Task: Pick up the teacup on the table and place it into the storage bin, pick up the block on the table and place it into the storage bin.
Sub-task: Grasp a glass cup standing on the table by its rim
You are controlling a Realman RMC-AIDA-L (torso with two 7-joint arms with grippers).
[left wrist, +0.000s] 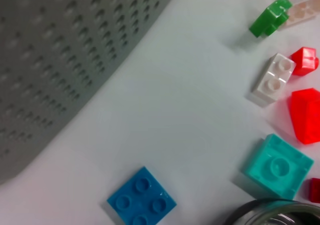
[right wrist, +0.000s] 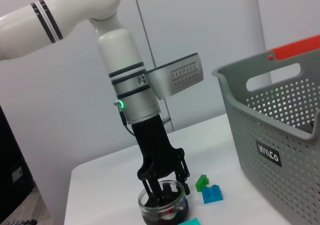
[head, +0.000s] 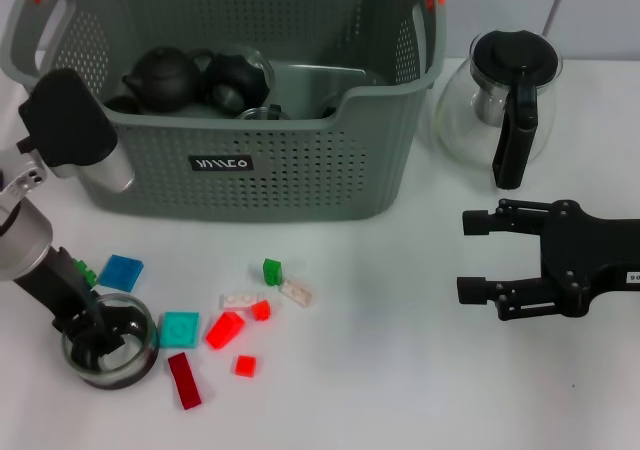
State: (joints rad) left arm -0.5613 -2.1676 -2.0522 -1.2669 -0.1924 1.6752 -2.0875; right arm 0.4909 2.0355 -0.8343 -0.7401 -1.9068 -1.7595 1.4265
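Blocks (head: 227,328) scattered beside teacup (head: 110,347), before storage bin (head: 260,170).

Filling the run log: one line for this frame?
phase: teacup pick | left gripper: down in teacup at its rim | right gripper: open, idle by coffee pot | storage bin: holds teapots | blocks: on table

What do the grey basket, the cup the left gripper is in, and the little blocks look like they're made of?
The storage bin looks like matte moulded plastic, with perforated walls. The teacup seems to be clear glass, since the left gripper reaching into it shows through its wall. The blocks, like the blue block, look like glossy plastic with studded tops. The right gripper hovers idle over the table.
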